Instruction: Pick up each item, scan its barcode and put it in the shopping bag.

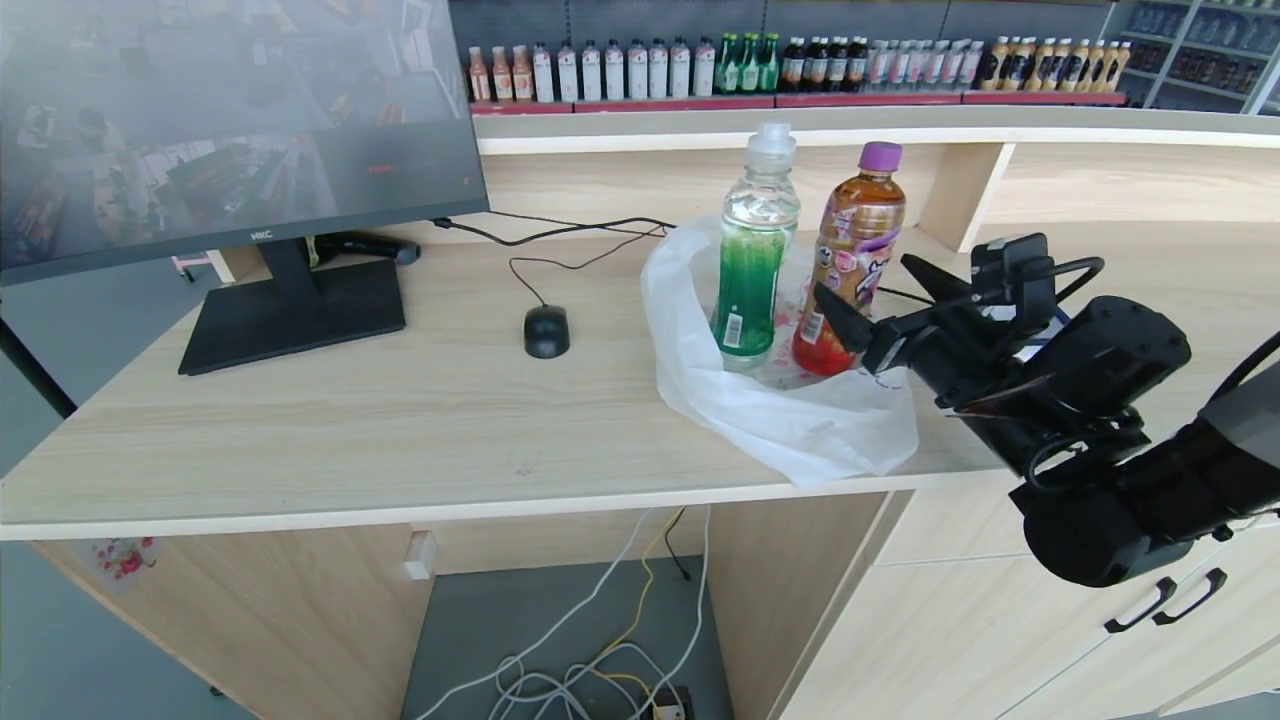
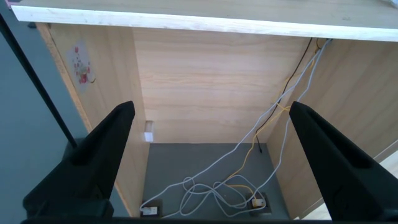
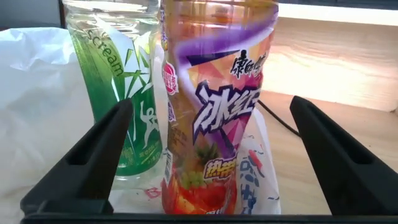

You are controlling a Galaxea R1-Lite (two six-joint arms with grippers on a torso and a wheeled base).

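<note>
My right gripper (image 3: 211, 102) has its 2 black jaws spread wide with nothing clamped. The orange-brown plastic tea bottle with a purple label (image 3: 214, 93) stands upright in line with the gap, a strip of background showing between it and each jaw. From the wrist camera I cannot tell whether the bottle sits between the fingertips or just beyond them. From the head camera the tips are right beside its lower half. Its purple cap is cut off in the wrist view. In the head view its base is partly covered by 1 jaw and the bag's folds.

Just beside it, on my left, stands a clear plastic bottle with a green label (image 1: 755, 250), also upright. Both are inside the crumpled white plastic shopping bag (image 1: 780, 420), which lies open on the pale wooden counter (image 1: 400, 400).

My left gripper (image 2: 211, 106) hangs below the counter's edge, jaws wide and empty, facing white and yellow cables (image 2: 217, 186) on the floor.

Farther left on the counter are a black computer mouse (image 1: 546, 330) and a black monitor (image 1: 230, 110). A dark handheld object (image 1: 365, 245) lies behind the monitor's stand, too hidden to identify.
</note>
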